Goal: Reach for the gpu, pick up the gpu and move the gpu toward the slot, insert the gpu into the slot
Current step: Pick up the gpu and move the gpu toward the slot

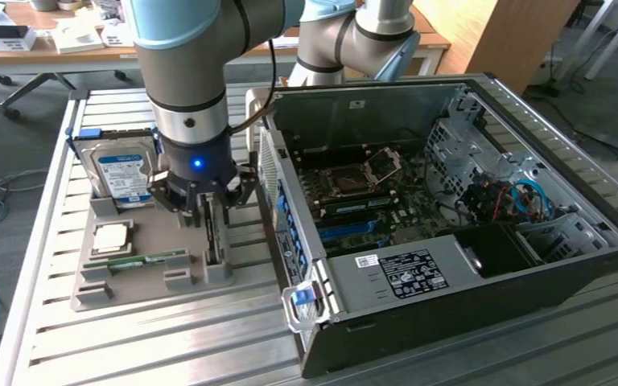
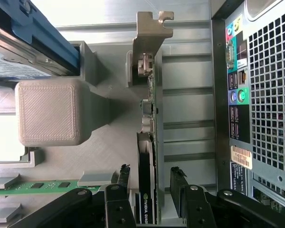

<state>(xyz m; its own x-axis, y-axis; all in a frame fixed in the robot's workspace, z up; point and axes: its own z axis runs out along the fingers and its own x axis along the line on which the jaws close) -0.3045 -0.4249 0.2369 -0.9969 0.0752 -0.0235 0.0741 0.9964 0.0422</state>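
The gpu (image 1: 213, 235) stands on edge in a slot of the grey holder (image 1: 154, 229), beside the open computer case. My gripper (image 1: 203, 211) is lowered over it and open. From the wrist, the gpu (image 2: 146, 156) shows edge-on, with its silver bracket (image 2: 149, 42) at the far end. My gripper (image 2: 149, 176) straddles the card, one black finger (image 2: 178, 190) on each side, and a gap shows between that finger and the card. The blue slot (image 1: 347, 232) lies on the motherboard inside the case.
The grey holder also carries a hard drive (image 1: 121, 173) with a blue-white label, a square processor (image 1: 113, 235) and a green memory stick (image 1: 142, 260). The black case (image 1: 470, 273) lies open on the slatted metal table (image 1: 158, 338), its rear port panel (image 2: 237, 95) close to the gpu.
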